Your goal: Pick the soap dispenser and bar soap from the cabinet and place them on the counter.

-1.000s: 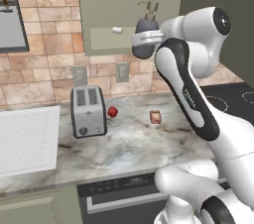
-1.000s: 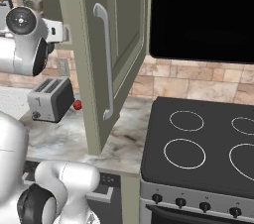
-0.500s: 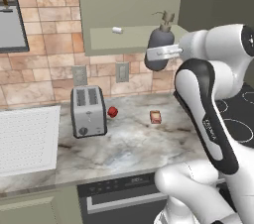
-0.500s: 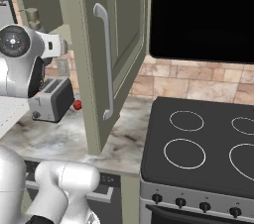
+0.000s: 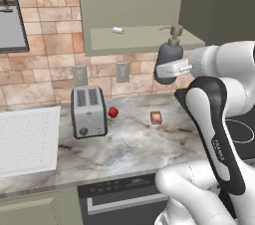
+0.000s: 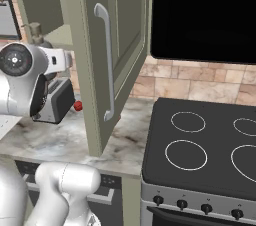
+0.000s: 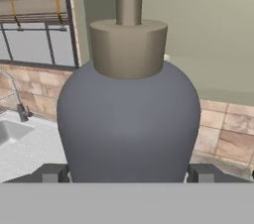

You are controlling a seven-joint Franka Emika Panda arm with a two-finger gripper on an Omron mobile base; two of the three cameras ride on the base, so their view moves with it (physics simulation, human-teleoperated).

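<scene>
In the hand view the soap dispenser (image 7: 128,124) has its pump top cut off by the upper edge and its base hidden at the bottom, while in the right base view only its top (image 6: 34,29) shows above the arm, upper left.

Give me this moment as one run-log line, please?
end effector: straddling soap dispenser | bar soap: in cabinet | cabinet: open

Flat even rendered light, sharp.
</scene>
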